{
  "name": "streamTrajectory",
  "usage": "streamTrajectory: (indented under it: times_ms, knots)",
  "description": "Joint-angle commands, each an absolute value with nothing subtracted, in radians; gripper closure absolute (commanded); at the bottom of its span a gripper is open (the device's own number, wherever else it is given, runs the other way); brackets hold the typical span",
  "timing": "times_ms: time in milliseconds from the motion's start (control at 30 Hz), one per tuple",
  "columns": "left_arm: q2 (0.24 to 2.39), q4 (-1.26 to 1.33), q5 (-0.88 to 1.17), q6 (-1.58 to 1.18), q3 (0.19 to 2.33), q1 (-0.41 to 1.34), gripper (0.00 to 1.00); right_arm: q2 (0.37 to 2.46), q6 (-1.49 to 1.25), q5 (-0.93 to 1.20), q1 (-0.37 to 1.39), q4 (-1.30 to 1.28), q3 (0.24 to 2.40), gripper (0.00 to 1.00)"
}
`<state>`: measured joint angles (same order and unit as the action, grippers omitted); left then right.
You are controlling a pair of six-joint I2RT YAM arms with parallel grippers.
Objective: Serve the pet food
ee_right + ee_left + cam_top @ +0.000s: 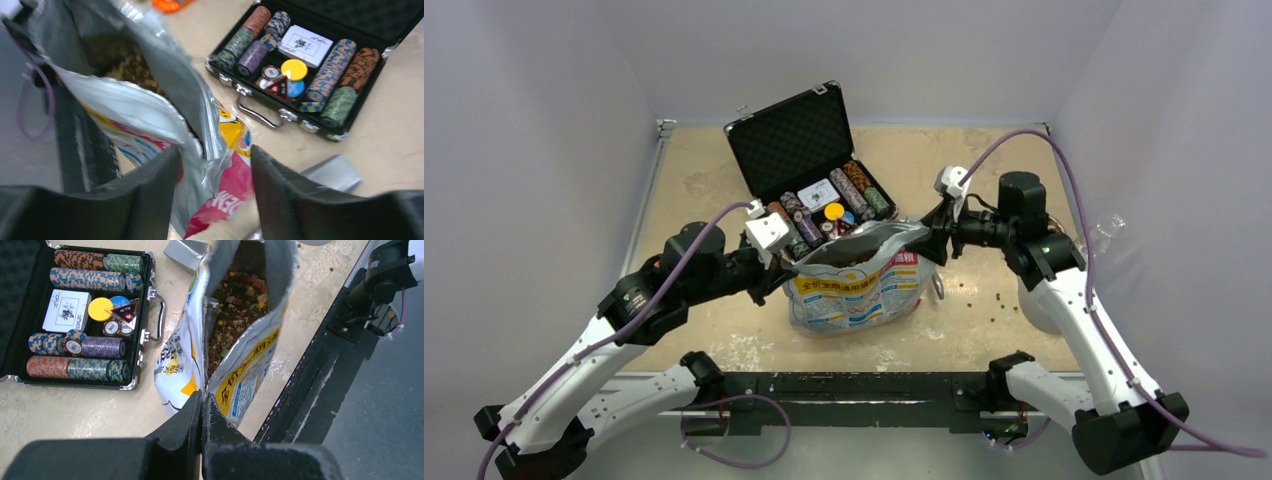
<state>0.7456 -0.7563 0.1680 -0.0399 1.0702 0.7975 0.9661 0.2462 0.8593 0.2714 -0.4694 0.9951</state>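
The printed pet-food bag [854, 290] stands open-topped in the middle of the table. The pet food [235, 305] shows inside it as brown kibble with coloured bits, and again as brown pellets of pet food [131, 70] in the right wrist view. My left gripper [202, 397] is shut on the side seam at the bag's left edge [782, 262]. My right gripper [215, 165] is open, its jaws standing on either side of the bag's torn silver-and-pink right corner [235, 170] without pinching it. From above, the right gripper [927, 232] sits at the bag's upper right.
An open black case of striped poker chips [814, 190] lies just behind the bag. Loose kibble [979, 295] is scattered on the table to the right. A silver object [332, 172] lies on the table beside the bag. The black frame rail [854, 385] runs along the near edge.
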Motion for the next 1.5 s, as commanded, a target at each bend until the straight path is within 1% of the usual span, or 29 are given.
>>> streamTrajectory:
  times_ms: [0,33,67,100,133,267,300,333,367,433,467,567,633,667,733,767,833,867,900,967,1100,1167,1267,1367,1467]
  knots:
    - [0.775,-0.637,0.194,-0.005,1.151,0.785,1.00,0.984,0.479,0.729,0.407,-0.668,1.130,0.36]
    - [0.779,-0.630,0.199,-0.005,1.155,0.785,1.00,0.983,0.510,0.709,0.436,-0.678,1.138,0.35]
    - [0.784,-0.627,0.204,0.016,1.160,0.784,1.00,0.981,0.524,0.699,0.455,-0.677,1.139,0.32]
    - [0.788,-0.627,0.207,0.021,1.165,0.785,1.00,0.978,0.528,0.688,0.463,-0.660,1.138,0.21]
    - [0.790,-0.626,0.211,0.022,1.167,0.785,1.00,0.977,0.530,0.675,0.468,-0.640,1.135,0.19]
    - [0.789,-0.631,0.205,0.011,1.168,0.785,1.00,1.002,0.615,0.621,0.520,-0.656,1.183,0.18]
    - [0.786,-0.633,0.192,0.009,1.167,0.785,1.00,1.011,0.639,0.600,0.524,-0.669,1.193,0.20]
    - [0.782,-0.635,0.171,-0.006,1.167,0.784,1.00,1.018,0.667,0.575,0.525,-0.678,1.197,0.27]
    - [0.778,-0.640,0.139,-0.031,1.164,0.785,1.00,1.017,0.686,0.536,0.524,-0.663,1.183,0.42]
    - [0.755,-0.650,0.026,-0.081,1.150,0.785,1.00,0.992,0.680,0.434,0.524,-0.582,1.126,0.83]
    - [0.740,-0.651,-0.028,-0.100,1.137,0.785,1.00,0.968,0.680,0.388,0.524,-0.547,1.095,1.00]
    - [0.688,-0.655,-0.148,-0.159,1.100,0.785,1.00,0.871,0.689,0.346,0.498,-0.490,1.018,1.00]
    - [0.660,-0.645,-0.185,-0.191,1.078,0.785,1.00,0.804,0.718,0.354,0.470,-0.484,0.975,1.00]
    - [0.650,-0.632,-0.187,-0.199,1.069,0.785,1.00,0.783,0.755,0.356,0.467,-0.523,0.970,1.00]
    - [0.643,-0.598,-0.149,-0.193,1.055,0.785,1.00,0.793,0.806,0.443,0.471,-0.640,1.019,1.00]
    - [0.649,-0.593,-0.117,-0.180,1.057,0.785,1.00,0.809,0.790,0.485,0.481,-0.676,1.056,0.90]
    - [0.666,-0.588,-0.062,-0.149,1.075,0.784,1.00,0.839,0.756,0.560,0.522,-0.700,1.117,0.56]
    - [0.674,-0.589,-0.039,-0.134,1.086,0.784,1.00,0.854,0.743,0.573,0.561,-0.688,1.135,0.28]
    - [0.681,-0.588,-0.022,-0.123,1.096,0.785,1.00,0.871,0.735,0.570,0.605,-0.674,1.151,0.18]
    - [0.689,-0.584,-0.005,-0.112,1.112,0.784,1.00,0.927,0.733,0.555,0.684,-0.662,1.196,0.13]
    - [0.691,-0.572,0.076,-0.123,1.118,0.784,1.00,1.109,0.725,0.586,0.768,-0.714,1.377,0.10]
    - [0.698,-0.576,0.099,-0.136,1.119,0.784,1.00,1.195,0.745,0.569,0.828,-0.753,1.461,0.08]
    - [0.703,-0.579,0.115,-0.149,1.118,0.785,1.00,1.319,0.773,0.429,0.924,-0.792,1.553,0.06]
    - [0.698,-0.586,0.102,-0.146,1.126,0.784,1.00,1.391,0.800,0.286,0.991,-0.821,1.591,0.05]
    - [0.694,-0.602,0.075,-0.144,1.134,0.784,1.00,1.388,0.800,0.300,0.998,-0.845,1.584,0.05]
